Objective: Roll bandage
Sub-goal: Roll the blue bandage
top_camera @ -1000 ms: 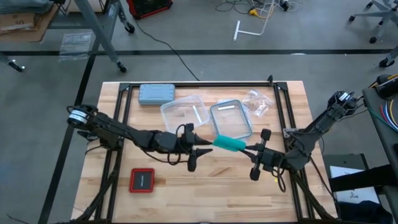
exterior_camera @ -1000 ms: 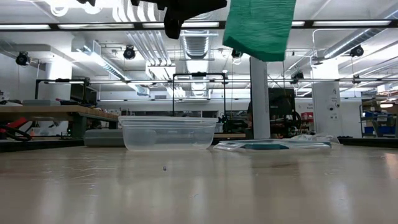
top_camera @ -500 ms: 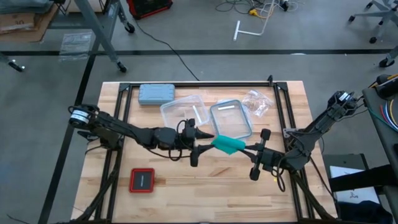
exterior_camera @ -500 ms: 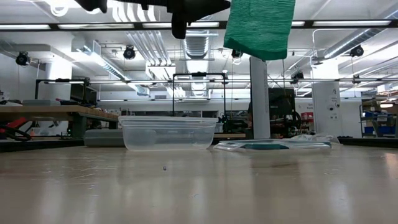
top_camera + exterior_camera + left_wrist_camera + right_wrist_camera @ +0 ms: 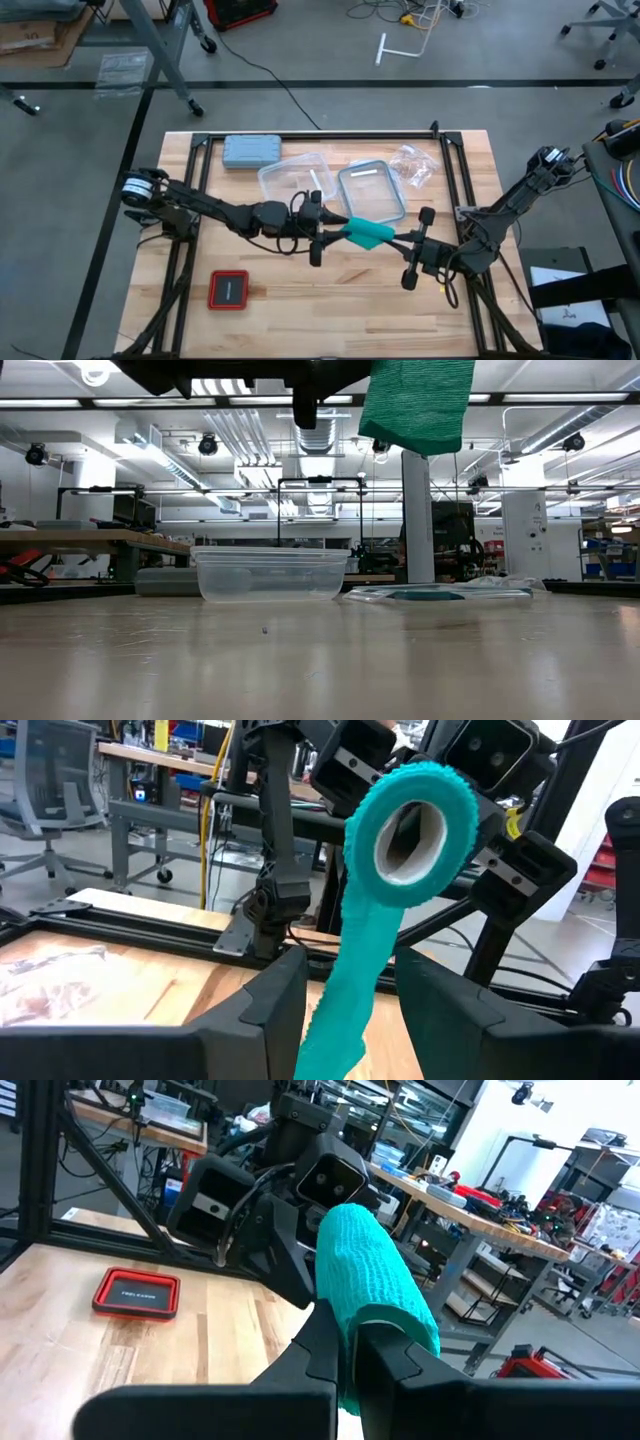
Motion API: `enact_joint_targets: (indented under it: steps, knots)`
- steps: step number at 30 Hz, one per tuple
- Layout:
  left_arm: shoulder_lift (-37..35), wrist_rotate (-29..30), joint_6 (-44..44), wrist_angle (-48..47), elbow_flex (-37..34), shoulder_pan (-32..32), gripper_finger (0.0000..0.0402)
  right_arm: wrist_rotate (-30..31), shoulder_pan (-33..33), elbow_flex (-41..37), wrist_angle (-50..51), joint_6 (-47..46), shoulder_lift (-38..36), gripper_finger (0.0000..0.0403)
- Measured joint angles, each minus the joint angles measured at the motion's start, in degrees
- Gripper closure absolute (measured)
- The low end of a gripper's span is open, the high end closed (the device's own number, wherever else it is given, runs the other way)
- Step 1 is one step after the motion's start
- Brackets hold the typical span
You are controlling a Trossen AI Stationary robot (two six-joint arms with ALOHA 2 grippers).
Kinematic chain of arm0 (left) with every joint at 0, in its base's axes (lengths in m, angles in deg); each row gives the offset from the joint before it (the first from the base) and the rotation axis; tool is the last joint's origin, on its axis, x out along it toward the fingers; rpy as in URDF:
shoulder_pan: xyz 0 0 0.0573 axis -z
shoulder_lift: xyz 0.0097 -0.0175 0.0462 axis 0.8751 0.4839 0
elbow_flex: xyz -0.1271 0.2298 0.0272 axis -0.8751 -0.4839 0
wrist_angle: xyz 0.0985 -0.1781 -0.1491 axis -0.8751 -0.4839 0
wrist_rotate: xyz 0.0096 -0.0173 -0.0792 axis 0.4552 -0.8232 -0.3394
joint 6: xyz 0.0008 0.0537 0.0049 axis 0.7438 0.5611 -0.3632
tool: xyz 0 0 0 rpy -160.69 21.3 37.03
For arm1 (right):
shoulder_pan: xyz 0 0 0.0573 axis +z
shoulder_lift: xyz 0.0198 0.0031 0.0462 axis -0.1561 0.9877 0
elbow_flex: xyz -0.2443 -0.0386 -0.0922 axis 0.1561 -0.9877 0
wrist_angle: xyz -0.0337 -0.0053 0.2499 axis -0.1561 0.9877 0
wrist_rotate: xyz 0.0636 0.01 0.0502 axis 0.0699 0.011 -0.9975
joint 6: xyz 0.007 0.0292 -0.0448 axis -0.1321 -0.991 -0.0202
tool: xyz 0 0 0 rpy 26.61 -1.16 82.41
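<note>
One bandage (image 5: 367, 233), partly wound, held in the air over the middle of the table (image 5: 330, 310), well clear of the wood. Pinched at the rolled end by the right gripper (image 5: 388, 237), fingers closed tight on the teal cloth. Probably kept aloft like this so that the loose tail can hang free and be wound without dragging on the boards.

Just beside it, on the other side, the left gripper (image 5: 330, 232), jaws spread apart and holding nothing. Seemingly placed there to catch or guide the tail. Judged as mid-task: some turns made, a length of band left to take up.

From above, only a short teal lump between two dark arms, with no sign of the tail. From the left wrist, much more: a hollow roll (image 5: 410, 825) seen end-on, and the tail dropping between the open fingers (image 5: 275, 995); cannot tell whether cloth and fingers touch. From the right wrist, the roll's ribbed side (image 5: 375, 1275) and the closed grip (image 5: 345, 1335) under it, but not the tail. From table height, the bandage (image 5: 418, 405) hanging high above the surface.

Farther out, apart from the work: a clear tub (image 5: 295, 180) and its lid (image 5: 372, 190) behind, and a red tray (image 5: 228, 290) nearer the front.
</note>
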Motion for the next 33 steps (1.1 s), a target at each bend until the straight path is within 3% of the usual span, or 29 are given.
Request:
enact_joint_targets:
  steps: [7, 16, 23, 33]
  knots:
    - [0.0, -2.4, 0.1, 0.3, 0.0, 0.0, 0.0273, -0.2, 0.0, 0.0, 0.0, -0.7, 0.0, 0.0399]
    - [0.0, -4.5, 1.4, 0.7, 0.0, 0.0, 0.0308, -5.6, -2.7, 0.0, -0.1, -3.4, 0.0, 0.0399]
    - [0.0, -4.5, 3.0, 0.7, 0.0, 0.2, 0.0393, -5.6, -3.5, 0.0, -1.1, -3.0, 0.0, 0.0400]
    - [0.0, -4.1, 2.4, -1.1, 0.0, 0.3, 0.0401, -5.7, -3.8, 0.0, -9.2, -1.3, 0.0, 0.0400]
